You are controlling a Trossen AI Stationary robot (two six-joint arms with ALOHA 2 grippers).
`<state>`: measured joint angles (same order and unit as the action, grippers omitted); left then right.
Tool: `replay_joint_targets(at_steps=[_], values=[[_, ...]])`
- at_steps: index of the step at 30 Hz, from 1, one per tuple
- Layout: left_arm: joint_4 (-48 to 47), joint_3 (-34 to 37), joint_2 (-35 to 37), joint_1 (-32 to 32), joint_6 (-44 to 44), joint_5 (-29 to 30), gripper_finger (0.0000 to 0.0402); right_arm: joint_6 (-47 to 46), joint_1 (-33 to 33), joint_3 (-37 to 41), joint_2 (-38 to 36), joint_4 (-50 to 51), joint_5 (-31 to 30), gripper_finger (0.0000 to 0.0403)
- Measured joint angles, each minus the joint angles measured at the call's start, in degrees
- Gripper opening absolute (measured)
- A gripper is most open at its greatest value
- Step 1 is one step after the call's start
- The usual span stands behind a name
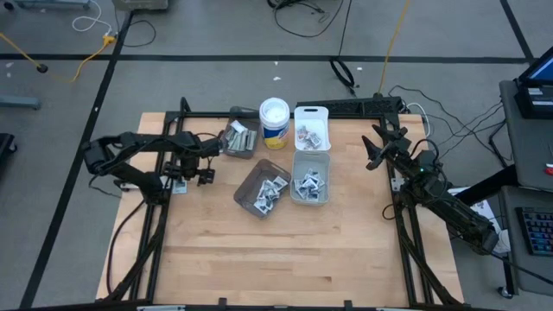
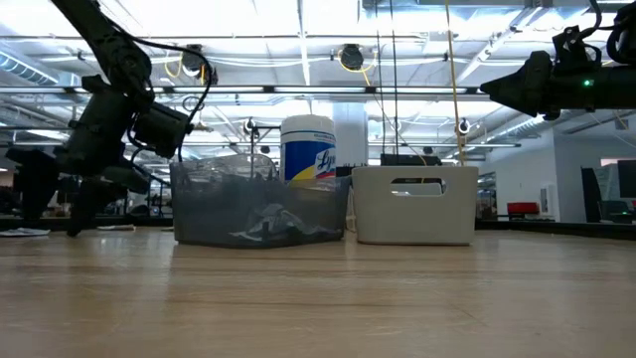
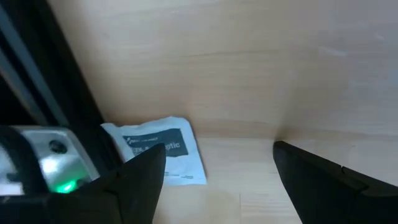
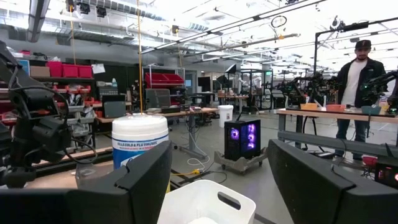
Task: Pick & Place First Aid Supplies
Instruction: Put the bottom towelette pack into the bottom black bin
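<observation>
Counter [image 1: 276, 250], pale wood, bare across the near half in the high view. Reading the high view as a clock face, the bins cluster just above centre toward 12 o'clock.

Nearest: smoky bin [image 1: 262, 190], set at an angle, with white square packets [image 1: 273, 192] in it. Beside it toward 3 o'clock, clear bin [image 1: 310, 179], also holding packets. Touching its far end, white bin [image 1: 311, 128] with a few more packets. Toward 11 o'clock, a smaller grey bin [image 1: 238, 141] with narrow pale strips. Wipes canister [image 1: 275, 122], white lid, stands between the grey bin and the white bin; in the low view it rises behind the smoky bin.

Left gripper [image 1: 192, 168] at about 9 o'clock, low over the counter's left edge by the dark frame rail. Left wrist view: fingers [image 3: 134, 186] spread apart, nothing between them; one loose packet [image 3: 163, 157] with dark print lies flat on the counter just beyond them, not touched.

Right gripper [image 1: 377, 149] at about 3 o'clock, raised off the counter. Right wrist view: fingers [image 4: 140, 183] released, wide apart, empty.

Far background, right wrist view: person [image 4: 354, 87] standing at a bench.
</observation>
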<state>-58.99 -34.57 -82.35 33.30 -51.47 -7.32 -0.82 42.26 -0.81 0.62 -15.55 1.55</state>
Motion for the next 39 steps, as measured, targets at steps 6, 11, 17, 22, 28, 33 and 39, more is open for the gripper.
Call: replay_joint_targets(at_steps=[6,11,17,22,28,33,39], values=[[4.18,2.17,1.28,2.04,0.85,-2.06,0.031,0.0,0.0,0.0,0.0,0.0,0.0,0.0263],[5.06,2.89,1.36,4.66,4.78,-3.93,0.031,0.0,0.0,0.01,0.0,0.0,0.01,0.0263],[5.8,3.61,1.58,7.46,9.01,-5.35,0.031,0.01,0.01,-0.01,-0.01,0.0,0.01,0.0263],[5.91,3.68,1.52,8.76,9.54,-5.76,0.0284,0.0,0.02,0.0,-0.02,0.0,-0.01,0.0263],[6.37,3.65,1.51,8.79,10.48,-6.77,0.0179,0.0,0.0,-0.01,0.0,0.0,-0.01,0.0263],[6.38,3.73,1.47,8.79,11.05,-7.86,0.0094,0.0,0.0,-0.01,-0.01,0.0,-0.01,0.0263],[6.69,3.83,1.47,8.79,12.42,-9.45,0.0009,0.0,0.0,0.0,-0.02,0.02,-0.01,0.0263]])
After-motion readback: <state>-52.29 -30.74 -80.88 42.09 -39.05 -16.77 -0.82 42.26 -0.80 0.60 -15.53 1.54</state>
